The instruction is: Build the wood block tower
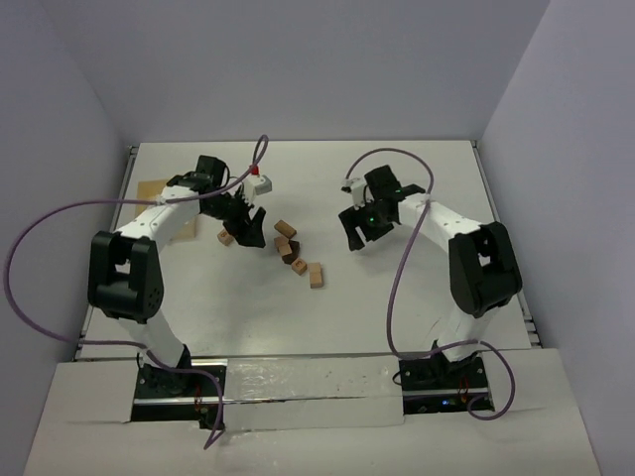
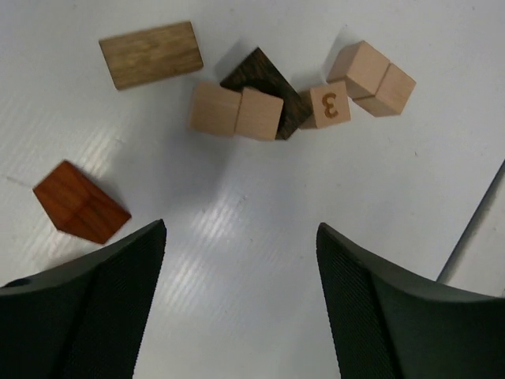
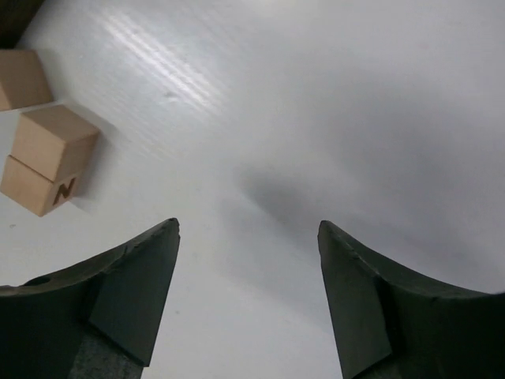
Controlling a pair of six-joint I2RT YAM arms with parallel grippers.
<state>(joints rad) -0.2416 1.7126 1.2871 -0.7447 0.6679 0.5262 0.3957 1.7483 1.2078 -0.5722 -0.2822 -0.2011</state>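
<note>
The wood blocks lie loose in a cluster (image 1: pixel 293 250) at the middle of the white table. The left wrist view shows two pale cubes (image 2: pixel 237 110) side by side against a dark brown block (image 2: pixel 272 83). Beside them are a pale cube marked "3" (image 2: pixel 330 105), a pale pair (image 2: pixel 372 77), an olive-brown long block (image 2: pixel 150 54) and an orange-brown block (image 2: pixel 79 201). My left gripper (image 1: pixel 250 236) (image 2: pixel 241 227) hangs open just left of the cluster, nothing between its fingers. My right gripper (image 1: pixel 357 241) (image 3: pixel 248 225) is open over bare table to the right, with pale blocks (image 3: pixel 47 158) at its left.
A pale wooden tray (image 1: pixel 149 188) peeks out behind the left arm at the table's far left. One orange-brown block (image 1: pixel 226 236) lies apart, under the left gripper. Purple cables loop from both arms. Grey walls close in the table on three sides.
</note>
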